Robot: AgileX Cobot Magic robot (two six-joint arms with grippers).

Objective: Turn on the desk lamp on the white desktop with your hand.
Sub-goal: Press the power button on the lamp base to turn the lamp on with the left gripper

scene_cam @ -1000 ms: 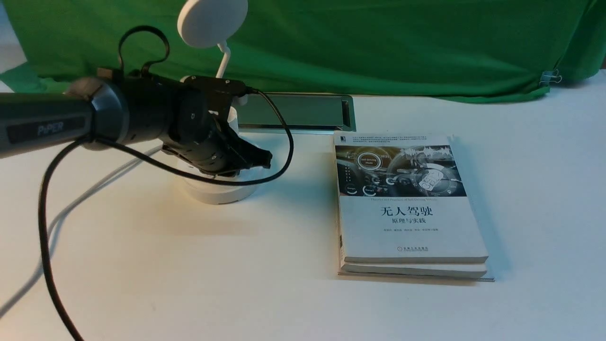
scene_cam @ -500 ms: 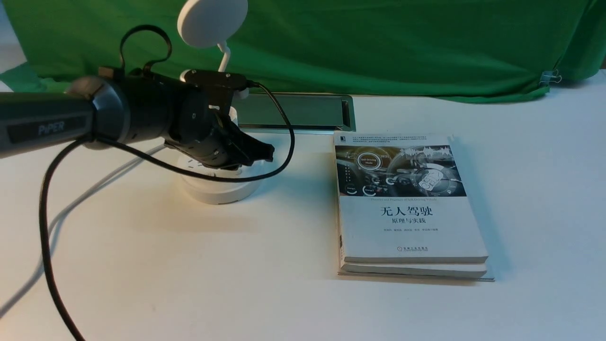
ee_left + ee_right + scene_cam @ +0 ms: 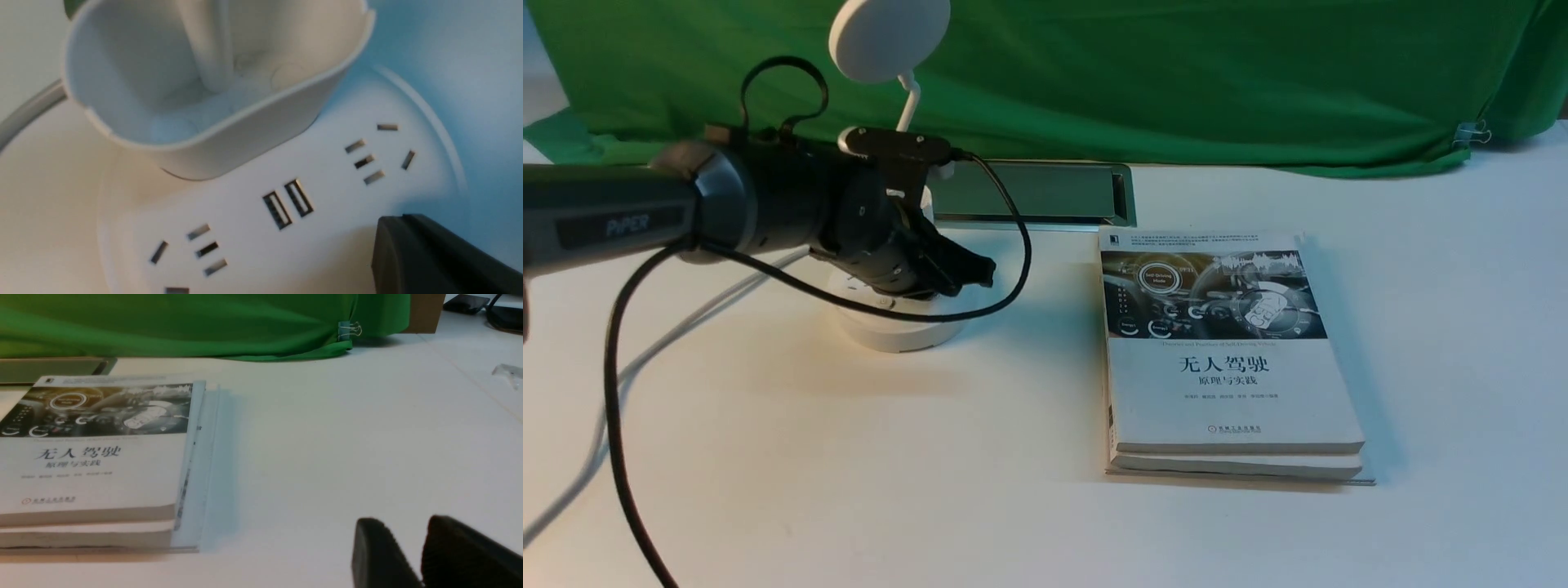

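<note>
Desk lamp (image 3: 889,37), unlit, on white worktop (image 3: 849,490). Left hand (image 3: 984,272), pressed together, hovers over lamp base (image 3: 245,245); next: find button, press down.

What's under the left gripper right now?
The desk lamp's round base, with sockets and two USB ports showing. The left gripper covers part of it; no button is visible.

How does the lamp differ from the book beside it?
The desk lamp stands upright, round-based with a disc head; the book lies flat, rectangular. The lamp is plain white; the book's cover carries a dark picture. The left gripper is over the lamp's base, not the book. Both rest on the white desktop.
</note>
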